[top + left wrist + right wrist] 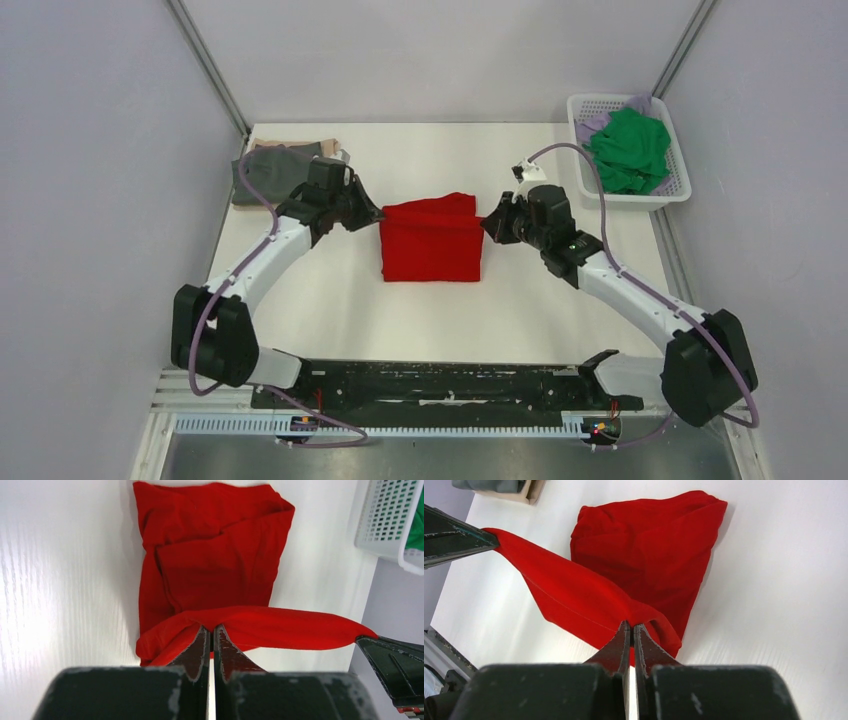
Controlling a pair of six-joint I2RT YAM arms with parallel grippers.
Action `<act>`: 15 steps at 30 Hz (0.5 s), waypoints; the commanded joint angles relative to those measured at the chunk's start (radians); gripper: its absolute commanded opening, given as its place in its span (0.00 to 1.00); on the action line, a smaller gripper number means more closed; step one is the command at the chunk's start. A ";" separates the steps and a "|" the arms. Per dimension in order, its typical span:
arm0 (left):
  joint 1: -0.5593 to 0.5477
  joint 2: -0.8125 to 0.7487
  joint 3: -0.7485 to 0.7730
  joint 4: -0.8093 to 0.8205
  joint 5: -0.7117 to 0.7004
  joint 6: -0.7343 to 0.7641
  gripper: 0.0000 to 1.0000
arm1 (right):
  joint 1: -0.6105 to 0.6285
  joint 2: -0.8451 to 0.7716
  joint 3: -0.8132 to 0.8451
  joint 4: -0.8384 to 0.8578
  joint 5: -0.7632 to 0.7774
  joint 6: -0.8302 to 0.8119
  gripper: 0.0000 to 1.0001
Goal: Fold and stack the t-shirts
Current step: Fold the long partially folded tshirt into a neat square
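The bright red t-shirt (432, 240) lies partly folded in the middle of the white table. My left gripper (376, 214) is shut on its left upper corner and my right gripper (488, 226) is shut on its right upper corner, so a taut red edge (280, 627) hangs lifted between them. In the left wrist view my left gripper (213, 628) pinches the cloth; in the right wrist view my right gripper (631, 625) pinches the red shirt (644, 555). A dark grey shirt (262, 175) lies on a tan one (300, 148) at the back left.
A white lattice basket (672, 190) stands at the back right, holding a green shirt (630, 148) over a pale lilac one (595, 124). The basket's corner shows in the left wrist view (385, 525). The table's edges run close to the side walls.
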State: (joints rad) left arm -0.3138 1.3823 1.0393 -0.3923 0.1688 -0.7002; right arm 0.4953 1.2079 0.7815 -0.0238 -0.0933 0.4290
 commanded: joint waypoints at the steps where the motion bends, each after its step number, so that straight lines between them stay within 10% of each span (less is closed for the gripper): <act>1: 0.048 0.064 0.083 0.046 -0.025 0.061 0.02 | -0.045 0.074 0.092 0.083 -0.020 -0.037 0.00; 15: 0.065 0.314 0.291 0.024 -0.101 0.085 0.02 | -0.121 0.314 0.222 0.176 -0.095 -0.035 0.00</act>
State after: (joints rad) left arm -0.2687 1.6394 1.2556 -0.3710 0.1486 -0.6712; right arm 0.4026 1.4677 0.9501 0.0780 -0.1715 0.4057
